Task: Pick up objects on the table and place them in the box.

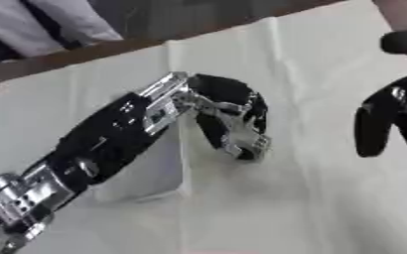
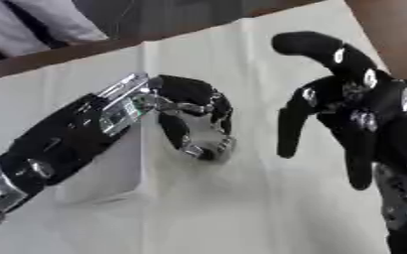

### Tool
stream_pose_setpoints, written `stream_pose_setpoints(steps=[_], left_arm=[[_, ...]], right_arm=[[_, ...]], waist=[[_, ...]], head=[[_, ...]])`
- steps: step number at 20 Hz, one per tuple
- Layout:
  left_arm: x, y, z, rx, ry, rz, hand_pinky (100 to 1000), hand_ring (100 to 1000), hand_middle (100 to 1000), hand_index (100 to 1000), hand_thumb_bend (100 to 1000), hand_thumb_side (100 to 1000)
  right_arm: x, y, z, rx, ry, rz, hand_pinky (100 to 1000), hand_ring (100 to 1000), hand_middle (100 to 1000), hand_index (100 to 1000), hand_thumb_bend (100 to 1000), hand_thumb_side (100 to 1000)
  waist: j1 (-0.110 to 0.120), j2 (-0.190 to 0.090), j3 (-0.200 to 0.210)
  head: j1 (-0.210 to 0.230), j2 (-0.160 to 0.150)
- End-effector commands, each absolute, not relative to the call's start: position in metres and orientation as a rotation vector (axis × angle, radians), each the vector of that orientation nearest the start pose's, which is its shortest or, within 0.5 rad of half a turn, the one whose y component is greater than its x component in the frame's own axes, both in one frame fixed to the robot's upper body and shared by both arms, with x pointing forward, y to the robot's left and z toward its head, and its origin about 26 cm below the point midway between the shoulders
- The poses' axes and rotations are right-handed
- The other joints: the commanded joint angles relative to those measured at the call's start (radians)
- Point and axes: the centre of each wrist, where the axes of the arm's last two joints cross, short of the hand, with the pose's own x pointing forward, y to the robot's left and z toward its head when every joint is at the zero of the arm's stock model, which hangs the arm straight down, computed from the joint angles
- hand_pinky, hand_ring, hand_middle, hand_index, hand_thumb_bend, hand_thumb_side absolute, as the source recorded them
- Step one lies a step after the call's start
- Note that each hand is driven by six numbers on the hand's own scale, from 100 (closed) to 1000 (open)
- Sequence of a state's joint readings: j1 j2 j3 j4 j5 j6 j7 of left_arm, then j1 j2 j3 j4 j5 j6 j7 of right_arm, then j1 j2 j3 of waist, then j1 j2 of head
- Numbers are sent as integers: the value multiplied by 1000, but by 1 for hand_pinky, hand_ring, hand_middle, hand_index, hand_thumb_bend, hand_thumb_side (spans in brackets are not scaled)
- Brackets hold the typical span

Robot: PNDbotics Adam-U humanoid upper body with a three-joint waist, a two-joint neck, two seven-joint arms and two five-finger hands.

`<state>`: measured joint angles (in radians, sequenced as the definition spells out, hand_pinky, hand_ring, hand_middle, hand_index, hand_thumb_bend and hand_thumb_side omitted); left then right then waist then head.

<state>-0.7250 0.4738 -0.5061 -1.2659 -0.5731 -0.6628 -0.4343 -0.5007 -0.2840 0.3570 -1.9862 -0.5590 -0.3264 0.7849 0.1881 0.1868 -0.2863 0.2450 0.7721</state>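
My left arm comes in from the lower left, and its hand (image 1: 229,111) hangs over the white cloth in the middle. Its fingers (image 1: 246,146) are curled down and inward, their tips close to the cloth. I see a clear, see-through object between them. A white box (image 1: 151,171) stands under and beside the left forearm, with its near corner just left of the hand. My right hand (image 2: 355,111) hovers at the right, open, its fingers hanging relaxed above the cloth. No other loose object shows on the table.
A creased white cloth (image 2: 241,208) covers the table. The table's brown back edge (image 1: 59,57) runs along the top left, with light fabric behind it. A brown shape (image 2: 398,34) fills the upper right corner.
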Motion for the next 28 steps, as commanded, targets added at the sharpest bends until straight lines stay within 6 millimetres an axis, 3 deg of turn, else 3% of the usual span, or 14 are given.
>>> stream_pose_setpoints(steps=[1,2,3,4,5,6,11,15,19,23,28], left_arm=[[414,213,123,-23,1927,2736,389,518,535,689,195,813],[414,213,124,-22,1933,2735,355,490,502,650,100,651],[414,214,126,-31,1943,2735,363,497,510,661,100,700],[415,214,128,-46,1954,2734,300,452,455,584,100,362],[415,214,129,-63,1964,2733,305,455,459,590,100,384],[414,214,131,-76,1970,2732,273,431,432,559,100,275],[412,212,131,-105,1948,2743,292,439,441,567,100,357],[414,215,133,-145,1819,2818,412,518,528,664,100,537],[416,215,138,-224,1598,2938,496,588,608,739,267,683],[418,214,144,-259,1479,2985,512,601,630,755,319,718],[421,216,154,-336,1251,3067,555,639,702,810,512,793]], right_arm=[[295,-150,222,-1389,2584,-1505,384,511,966,293,100,885],[295,-150,222,-1389,2585,-1505,384,510,965,293,100,886],[295,-150,222,-1389,2587,-1505,384,510,965,293,100,886],[294,-150,222,-1389,2589,-1505,383,510,964,295,100,887],[294,-150,221,-1389,2590,-1504,383,510,964,295,100,887],[294,-150,221,-1390,2591,-1505,383,509,964,293,100,887],[294,-151,220,-1395,2595,-1505,383,509,964,295,100,887],[294,-151,220,-1399,2594,-1512,382,505,965,288,100,885],[294,-151,220,-1398,2588,-1524,382,502,965,276,100,885],[294,-152,220,-1396,2585,-1532,382,499,966,272,100,884],[294,-153,219,-1396,2580,-1550,382,496,968,260,100,883]], waist=[[-8,-8,5],[-8,-8,6],[-8,-9,7],[-8,-9,8],[-8,-10,8],[-8,-11,8],[-8,-13,11],[-4,-14,10],[-1,-11,8],[2,-9,6],[10,-9,3]], head=[[-7,-2],[-7,-2],[-8,-2],[-8,-2],[-8,-2],[-7,-2],[-7,-2],[-7,-2],[-8,-2],[-9,-2],[-10,-2]])
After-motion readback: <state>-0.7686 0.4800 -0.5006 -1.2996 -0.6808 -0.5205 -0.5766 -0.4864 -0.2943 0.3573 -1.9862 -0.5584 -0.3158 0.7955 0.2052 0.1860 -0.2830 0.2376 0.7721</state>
